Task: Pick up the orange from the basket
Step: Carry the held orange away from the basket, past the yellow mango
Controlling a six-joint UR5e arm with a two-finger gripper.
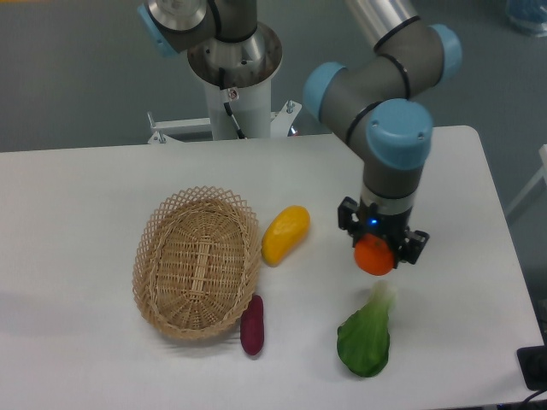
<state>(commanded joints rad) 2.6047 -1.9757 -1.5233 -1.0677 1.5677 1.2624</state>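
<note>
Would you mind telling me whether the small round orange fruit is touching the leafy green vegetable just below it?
No. In the camera view the small round orange fruit, held in the claw, is just above the leafy green vegetable's pale stalk.

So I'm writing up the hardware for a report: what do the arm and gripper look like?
The arm has silvery metal tubes, dark grey rounded joint housings and light blue end caps. It stands on a white pedestal with a thin black cable running down it. The gripper is small and black, with a blue light glowing on its body.
</note>
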